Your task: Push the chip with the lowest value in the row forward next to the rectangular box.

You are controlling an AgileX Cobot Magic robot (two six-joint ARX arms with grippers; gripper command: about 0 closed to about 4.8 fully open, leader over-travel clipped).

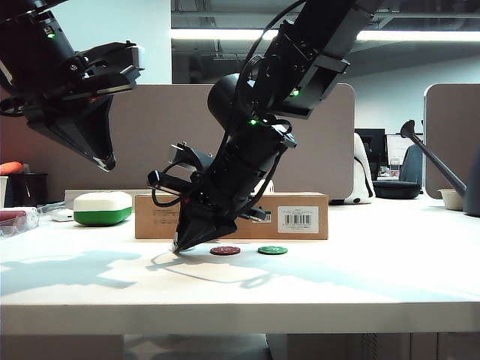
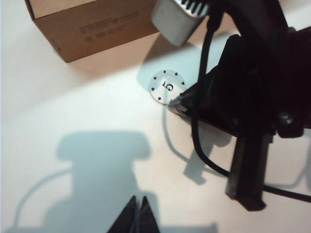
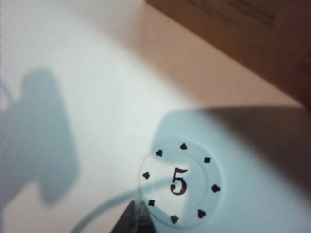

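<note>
Looks like a regular office: white table [image 1: 240, 285] up front, beige cubicle partition [image 1: 165, 142] behind it, fluorescent strip light [image 1: 217, 34] up at 12 o'clock, monitor [image 1: 373, 146] and office chair [image 1: 411, 163] at 3 o'clock.

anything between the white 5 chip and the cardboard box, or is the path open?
Nothing visible. Bare table separates the small round white "5" chip from the long brown cardboard box. The right gripper sits at the chip's rim on the far side from the box; the left gripper hangs above, closed.
</note>
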